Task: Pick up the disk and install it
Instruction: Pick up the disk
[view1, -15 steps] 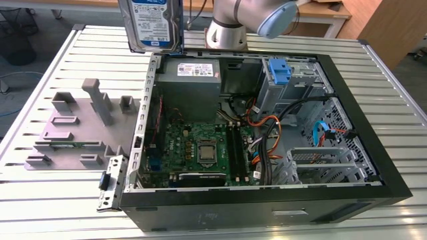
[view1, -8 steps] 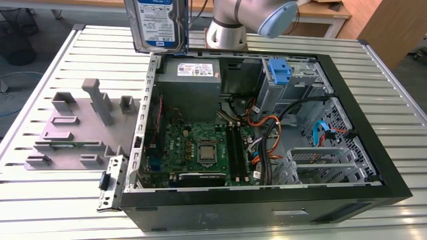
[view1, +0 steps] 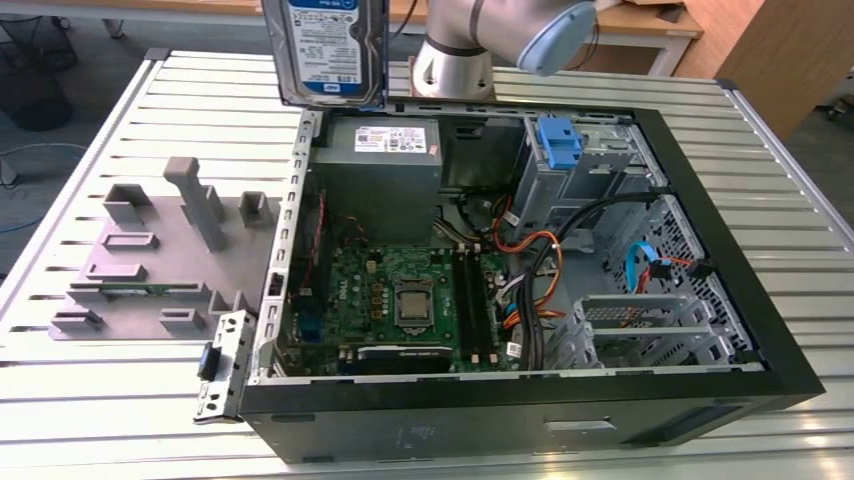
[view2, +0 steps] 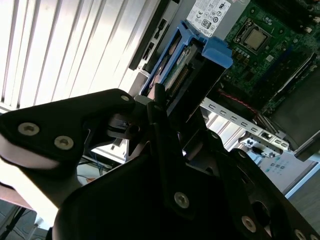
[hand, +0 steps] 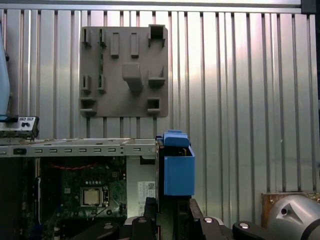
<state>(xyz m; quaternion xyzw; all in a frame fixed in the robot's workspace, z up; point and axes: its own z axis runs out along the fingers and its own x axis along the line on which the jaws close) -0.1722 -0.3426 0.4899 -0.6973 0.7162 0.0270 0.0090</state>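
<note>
Clearly, the exterior view shows the label on the disk (view1: 327, 48), the second wrist view the gripper (view2: 167, 95) clamping it.

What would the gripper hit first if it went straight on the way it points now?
Pointing down and shut on the disk, the gripper would probably bring the disk's blue end onto the power supply or the case wall beside it; depth is unclear.

The arm (view1: 501, 40) rises just beyond the computer case's (view1: 467, 420) far wall, its silver joint with a pale-blue cap bent over. The tool (view2: 175, 105) points down over a far corner of the case, its black fingers (view2: 160, 120) clamped on the disk (view2: 192, 65), held clear above the case's rim.
</note>
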